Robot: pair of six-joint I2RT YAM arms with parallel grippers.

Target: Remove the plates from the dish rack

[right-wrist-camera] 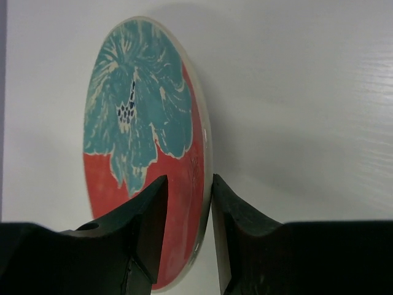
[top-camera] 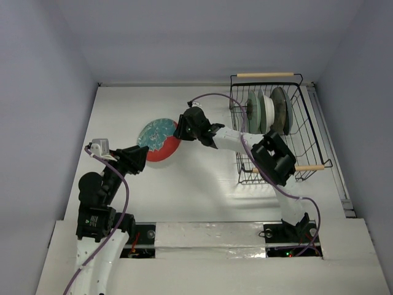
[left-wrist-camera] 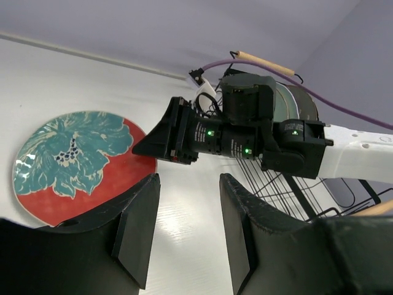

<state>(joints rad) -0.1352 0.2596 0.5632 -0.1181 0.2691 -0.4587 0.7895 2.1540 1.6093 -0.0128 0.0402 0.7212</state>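
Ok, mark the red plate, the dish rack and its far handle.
red plate [left-wrist-camera: 70,157], left wrist view, teal flower centre.
dish rack [top-camera: 311,132], top view, right wire wall.
far handle [top-camera: 265,75], top view, middle of rod.

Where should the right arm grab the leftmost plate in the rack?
Probably the top rim, coming straight down. The leftmost plate stands on edge in the rack, which is open on top; the white plate stands close beside it, so its faces are hard to reach. Set the jaws astride the rim, one per face.
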